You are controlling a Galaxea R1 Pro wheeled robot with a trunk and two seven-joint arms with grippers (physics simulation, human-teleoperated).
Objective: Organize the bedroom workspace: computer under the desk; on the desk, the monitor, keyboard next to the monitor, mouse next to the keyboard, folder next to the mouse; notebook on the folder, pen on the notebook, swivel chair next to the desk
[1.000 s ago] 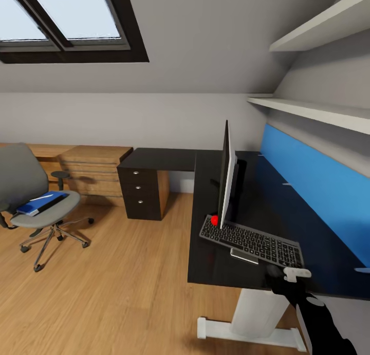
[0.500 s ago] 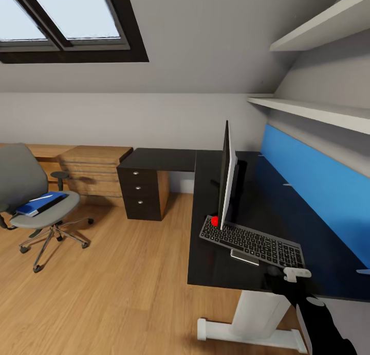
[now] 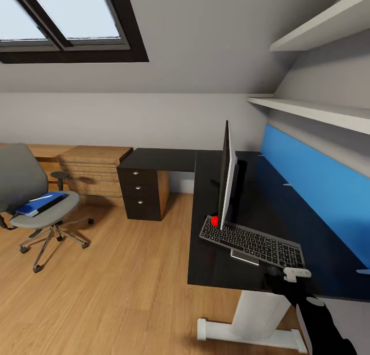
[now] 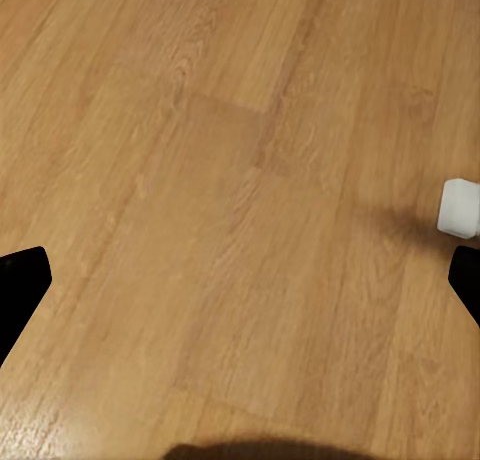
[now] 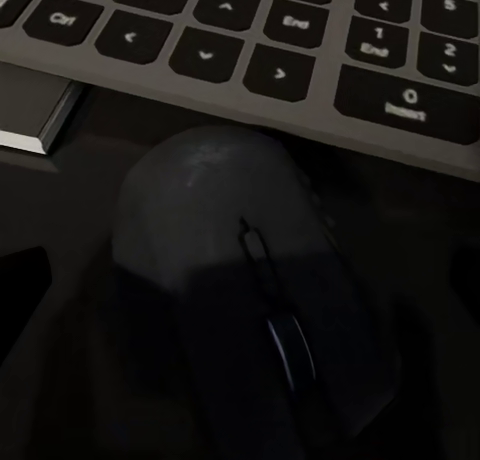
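Observation:
The monitor (image 3: 226, 177) stands edge-on on the black desk (image 3: 216, 272), with the keyboard (image 3: 252, 242) in front of it. My right gripper (image 3: 278, 279) hovers open over the black mouse (image 5: 240, 290), which lies on the desk beside the keyboard (image 5: 250, 40). A thin silver-edged slab (image 3: 244, 256) pokes out from under the keyboard; I cannot tell if it is the notebook. Far left, the swivel chair (image 3: 31, 190) carries the blue folder (image 3: 37, 205) with the white pen (image 3: 43, 196) on it. My left gripper (image 4: 240, 280) is open above the wood floor. The computer is out of view.
A black drawer block (image 3: 141, 193) closes the desk's far wing, and a light wooden drawer unit (image 3: 92, 172) stands beyond it. A blue back panel (image 3: 308, 190) and wall shelves (image 3: 313, 110) line the right. The white pedestal foot (image 3: 246, 332) rests on the floor.

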